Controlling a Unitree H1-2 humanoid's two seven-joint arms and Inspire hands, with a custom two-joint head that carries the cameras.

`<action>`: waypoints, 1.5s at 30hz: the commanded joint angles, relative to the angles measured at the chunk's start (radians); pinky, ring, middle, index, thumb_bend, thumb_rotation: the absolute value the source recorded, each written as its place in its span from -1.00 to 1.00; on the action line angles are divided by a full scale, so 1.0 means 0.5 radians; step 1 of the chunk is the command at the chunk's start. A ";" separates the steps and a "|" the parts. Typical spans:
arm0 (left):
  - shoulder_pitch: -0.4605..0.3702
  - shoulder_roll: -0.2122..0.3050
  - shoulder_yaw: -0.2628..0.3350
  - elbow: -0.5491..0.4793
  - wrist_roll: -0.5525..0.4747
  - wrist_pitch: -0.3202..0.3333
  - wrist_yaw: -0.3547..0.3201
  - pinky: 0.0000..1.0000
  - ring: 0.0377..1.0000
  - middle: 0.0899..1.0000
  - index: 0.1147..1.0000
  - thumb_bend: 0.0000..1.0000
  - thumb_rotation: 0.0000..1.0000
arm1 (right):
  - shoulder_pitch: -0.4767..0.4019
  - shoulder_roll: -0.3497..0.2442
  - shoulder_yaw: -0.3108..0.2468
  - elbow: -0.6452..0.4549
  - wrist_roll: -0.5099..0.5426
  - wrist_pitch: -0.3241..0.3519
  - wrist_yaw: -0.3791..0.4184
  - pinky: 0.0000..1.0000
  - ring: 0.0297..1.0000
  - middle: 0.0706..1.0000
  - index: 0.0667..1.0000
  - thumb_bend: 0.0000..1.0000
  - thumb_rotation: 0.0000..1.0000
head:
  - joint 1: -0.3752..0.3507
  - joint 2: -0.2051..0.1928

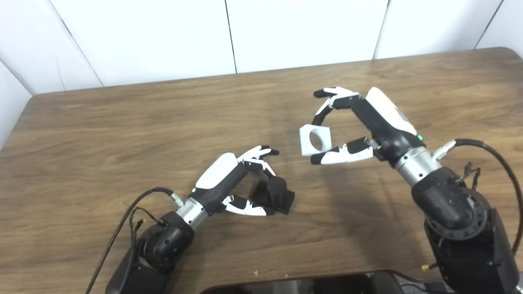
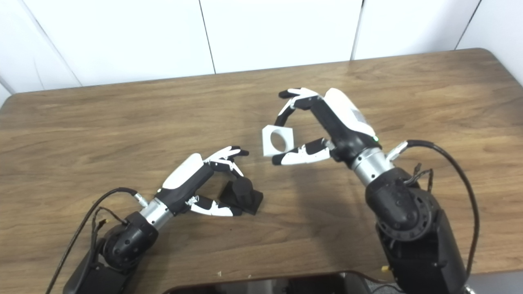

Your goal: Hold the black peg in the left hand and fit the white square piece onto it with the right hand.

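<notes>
Black peg (image 1: 277,192) between left fingers (image 1: 249,209)

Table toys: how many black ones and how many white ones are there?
Black: 1, the black peg on the table by the left hand
White: 1, the white square piece held up by the right hand
Total: 2

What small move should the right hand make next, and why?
Probably carry the white square piece left and down toward the black peg. The right hand holds it raised, apart from the peg, which the left hand steadies on the table.
</notes>
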 commanded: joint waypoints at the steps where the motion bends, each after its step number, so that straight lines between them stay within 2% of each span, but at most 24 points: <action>1: 0.050 0.037 -0.053 0.061 0.103 0.204 -0.148 0.68 0.92 0.80 -0.15 0.04 -0.85 | -0.044 0.018 0.027 -0.065 -0.031 0.002 0.023 0.72 0.83 0.67 -0.12 0.05 -0.72 | 0.001 0.003; 4: 0.045 0.038 -0.060 0.074 0.100 0.197 -0.141 0.67 0.92 0.80 -0.15 0.04 -0.85 | -0.051 0.009 0.090 -0.053 -0.070 -0.021 0.058 0.92 0.85 0.67 -0.12 0.04 -0.72 | 0.005 0.005; 7: 0.046 0.040 -0.061 0.069 0.095 0.205 -0.146 0.67 0.92 0.81 -0.15 0.04 -0.85 | -0.080 0.000 0.165 -0.039 -0.169 -0.051 0.089 0.99 0.88 0.65 -0.12 0.05 -0.71 | 0.008 0.007; 16: 0.039 0.034 -0.075 0.073 0.101 0.223 -0.148 0.68 0.93 0.81 -0.15 0.04 -0.85 | -0.202 0.008 0.267 0.024 -0.296 -0.065 0.180 1.00 0.94 0.66 -0.12 0.04 -0.71 | 0.009 0.007; 28: 0.021 0.030 -0.104 0.078 0.110 0.242 -0.142 0.70 0.93 0.81 -0.15 0.04 -0.85 | -0.357 -0.031 0.296 0.085 -0.253 -0.061 0.362 1.00 0.88 0.65 -0.12 0.04 -0.71 | 0.022 0.013; 45: 0.018 0.029 -0.107 0.074 0.110 0.249 -0.138 0.70 0.93 0.81 -0.15 0.04 -0.84 | -0.537 -0.206 0.395 0.106 -0.328 -0.125 0.615 1.00 0.83 0.62 -0.12 0.05 -0.71 | 0.038 0.036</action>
